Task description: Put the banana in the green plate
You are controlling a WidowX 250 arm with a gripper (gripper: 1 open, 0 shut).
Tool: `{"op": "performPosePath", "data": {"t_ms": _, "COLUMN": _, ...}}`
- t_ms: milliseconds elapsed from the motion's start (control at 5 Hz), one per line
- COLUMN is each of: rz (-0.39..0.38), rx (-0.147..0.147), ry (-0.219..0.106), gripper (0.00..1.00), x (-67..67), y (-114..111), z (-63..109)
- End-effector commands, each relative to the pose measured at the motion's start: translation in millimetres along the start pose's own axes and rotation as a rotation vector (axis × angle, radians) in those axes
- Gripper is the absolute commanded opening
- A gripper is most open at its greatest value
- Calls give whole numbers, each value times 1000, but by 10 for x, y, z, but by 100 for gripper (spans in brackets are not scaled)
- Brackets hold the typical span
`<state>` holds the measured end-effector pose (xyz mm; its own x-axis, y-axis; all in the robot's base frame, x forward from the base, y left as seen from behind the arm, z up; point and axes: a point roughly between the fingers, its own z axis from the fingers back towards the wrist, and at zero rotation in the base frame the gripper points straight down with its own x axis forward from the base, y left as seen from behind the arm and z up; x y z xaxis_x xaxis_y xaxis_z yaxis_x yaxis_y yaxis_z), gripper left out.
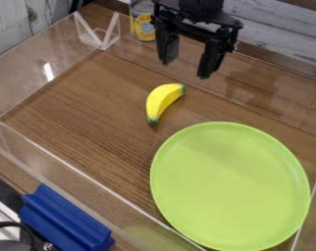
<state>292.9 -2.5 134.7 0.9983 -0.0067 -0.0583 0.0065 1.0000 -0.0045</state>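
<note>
The banana (164, 101) lay flat on the wooden bench (82, 108), just beyond the upper left rim of the green plate (231, 183) and not touching it. The plate rested on the bench with nothing on its surface. The end effector (187, 59) hung farther back from the plate than the banana, pointing downward, its two dark fingers (209, 61) spread apart and gripping nothing. A blue object (63, 224) sat to the plate's lower left.
</note>
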Motion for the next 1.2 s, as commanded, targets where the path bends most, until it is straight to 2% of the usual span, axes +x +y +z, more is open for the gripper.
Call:
{"op": "performPosePath", "data": {"t_ms": 0, "rz": -26, "rx": 3, "ry": -2, "gripper": 100, "x": 33, "y": 90, "z": -101}}
{"op": "performPosePath", "data": {"t_ms": 400, "rz": -120, "rx": 6, "ry": -22, "gripper": 100, "x": 99, "y": 289, "z": -325}}
{"op": "performPosePath", "data": {"t_ms": 1000, "rz": -163, "rx": 0, "ry": -30, "gripper": 100, "x": 163, "y": 459, "z": -572}}
